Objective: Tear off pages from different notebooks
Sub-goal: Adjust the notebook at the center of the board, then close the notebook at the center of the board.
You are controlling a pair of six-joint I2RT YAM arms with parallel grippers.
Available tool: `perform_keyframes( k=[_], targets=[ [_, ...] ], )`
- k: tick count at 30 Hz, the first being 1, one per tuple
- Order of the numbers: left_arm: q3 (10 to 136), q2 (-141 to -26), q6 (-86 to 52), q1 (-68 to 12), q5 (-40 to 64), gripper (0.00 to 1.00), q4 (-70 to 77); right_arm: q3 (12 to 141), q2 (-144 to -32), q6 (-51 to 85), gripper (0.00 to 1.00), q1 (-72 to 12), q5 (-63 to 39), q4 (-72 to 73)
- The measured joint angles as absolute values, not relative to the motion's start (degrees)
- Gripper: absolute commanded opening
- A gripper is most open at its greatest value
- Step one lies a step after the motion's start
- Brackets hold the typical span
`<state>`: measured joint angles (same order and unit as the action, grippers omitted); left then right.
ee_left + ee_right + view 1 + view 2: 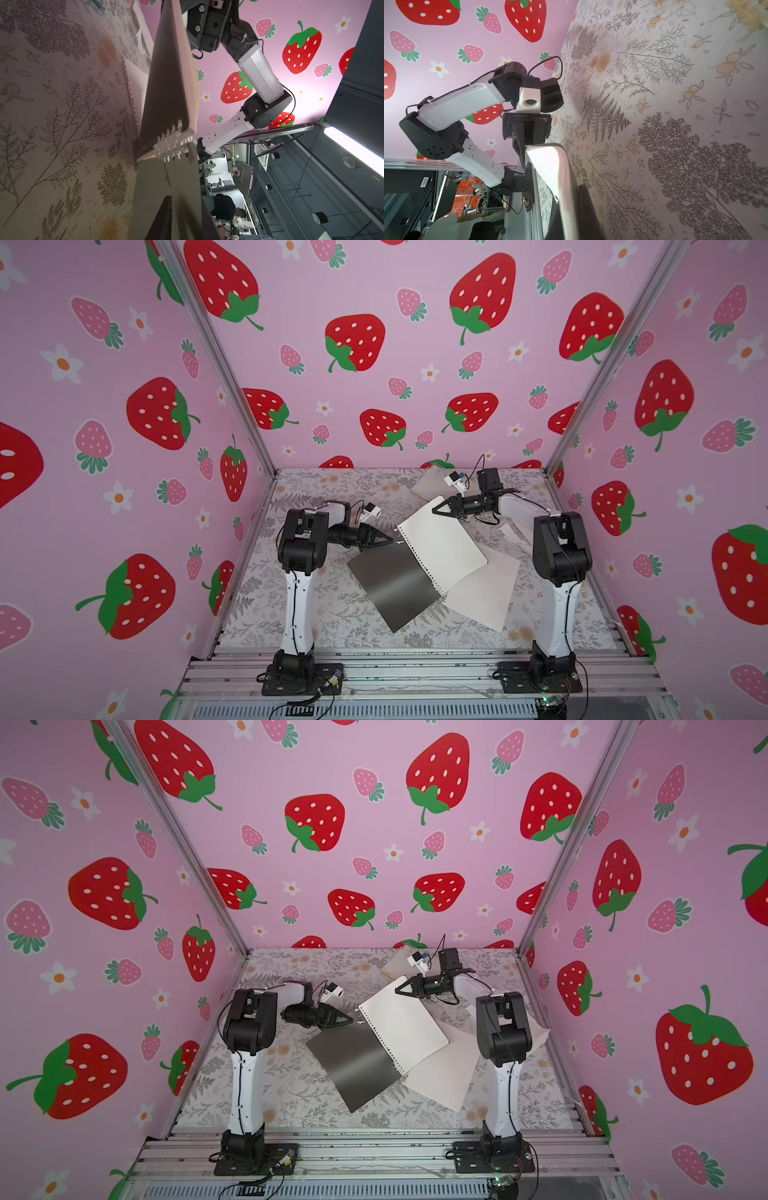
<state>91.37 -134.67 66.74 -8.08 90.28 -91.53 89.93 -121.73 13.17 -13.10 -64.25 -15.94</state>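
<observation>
Dark notebook (pixel 390 589) open in mid-table (pixel 316 614), cover's far edge raised off it. At its far left corner, beside the binding (pixel 172 143): left gripper (pixel 390 540), a finger on either side of the cover edge in the left wrist view. Clamped or a sliver apart, cannot tell. Probably meant as the steadying hold.

Right of the cover: lined page (pixel 440 547), hole row at the binding, not yet torn free, tilted up off the table. In the left wrist view, a thick stack (pixel 187 83) raised with it. At the page's far corner: right gripper (pixel 434 510), pressed together, pinching the paper. One leaf or several in the pinch, unclear.

Just behind that gripper, at the back of the table: cream notebook (pixel 426 485), closed, partly hidden. Any leaf taken from it, not readable.

Further right: loose sheet (pixel 486 597) lying flat, partly under the open notebook. More torn sheets (pixel 513 533) near the right arm (pixel 561 556).

Judged partway. Some pages out already, one in the pinch and still bound. Left to do: the pull from the binding, then possibly the cream notebook.
</observation>
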Motion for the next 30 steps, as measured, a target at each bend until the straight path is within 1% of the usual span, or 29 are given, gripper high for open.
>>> perform_keyframes(
  k=[4,12,14,17,19,21,24,28,29,30],
  targets=[
    [91.1,-132.8,67.2,-8.1,89.8,0.17,-91.5,89.9,-121.7,13.3,0.00,-13.0,-64.3,-15.7],
    [94.9,-132.7,65.3,-8.6,86.6,0.14,-91.6,89.9,-121.7,13.8,0.00,-12.7,-64.1,-15.3],
    [95.1,-131.7,58.7,-8.8,84.0,0.13,-88.7,89.9,-121.7,13.9,0.00,-12.6,-64.0,-15.2],
    [87.8,-123.9,41.3,-10.4,71.2,0.11,-73.2,89.9,-121.7,14.0,0.00,-12.7,-64.0,-15.4],
    [86.6,-119.8,34.9,-12.4,65.2,0.10,-69.2,89.9,-121.7,13.9,0.00,-12.9,-64.0,-15.5],
    [88.5,-118.8,30.6,-14.0,61.1,0.10,-67.3,89.9,-121.7,13.9,0.00,-12.8,-63.5,-15.5],
    [89.4,-120.6,26.7,-14.9,56.9,0.09,-65.1,89.9,-121.7,13.9,0.00,-12.5,-62.7,-15.5],
    [89.4,-124.6,23.2,-15.4,54.1,0.07,-64.1,89.9,-121.7,13.5,0.00,-12.4,-62.0,-16.6],
    [89.4,-125.2,22.2,-15.7,53.8,0.01,-64.1,89.9,-121.7,13.2,0.00,-12.5,-61.6,-17.0],
    [89.4,-125.4,21.5,-15.9,53.6,0.00,-64.0,89.9,-121.7,12.6,0.00,-12.8,-60.9,-17.7]
  ],
)
